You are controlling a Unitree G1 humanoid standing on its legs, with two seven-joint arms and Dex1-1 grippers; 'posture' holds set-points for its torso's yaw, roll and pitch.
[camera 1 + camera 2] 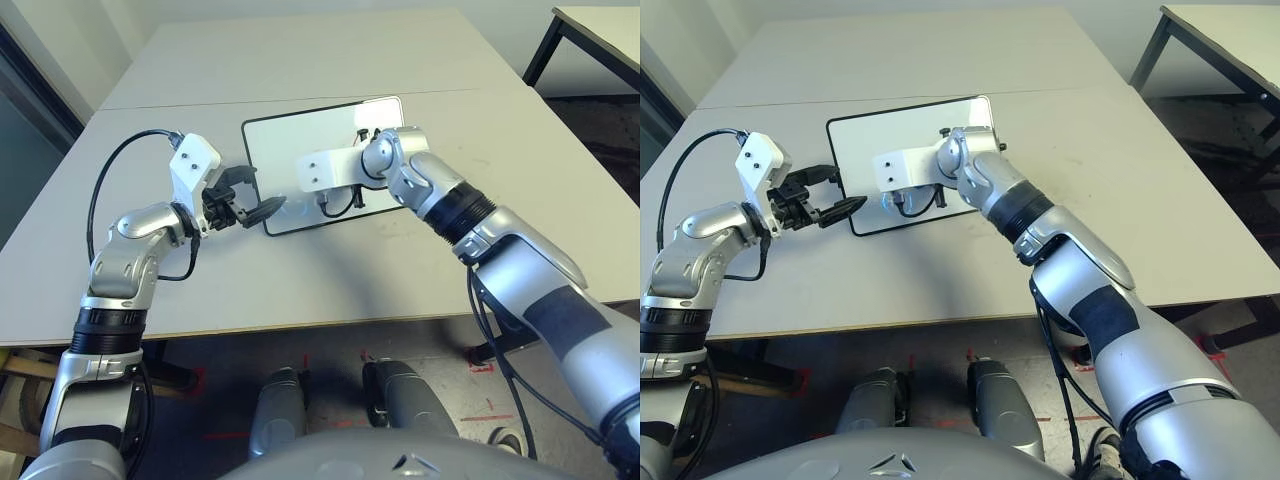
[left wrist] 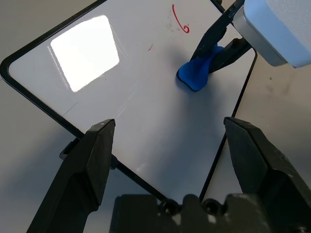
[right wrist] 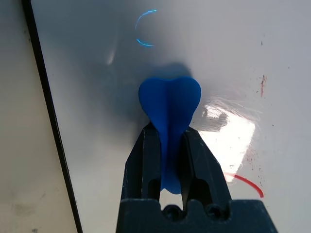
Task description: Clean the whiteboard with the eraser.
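Spreading wide across the room, pale worktop [image 1: 330,270], w/ a second table [image 1: 600,35] cut off at far right. Whiteboard [image 1: 290,150] lies flat mid-worktop, partly hidden by right forearm; red scribble [image 2: 181,24] left near one edge. Left hand [image 2: 167,145] open, jaws hovering above the board's left edge, gripping nothing. Right hand [image 3: 169,160] clamped on blue eraser [image 3: 170,104], pressed to the board.

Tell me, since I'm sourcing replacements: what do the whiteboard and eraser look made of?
The whiteboard: glossy, hard white surface, given the sharp window reflection; its thin black frame looks like plastic. The eraser: matte blue, probably foam or soft plastic.
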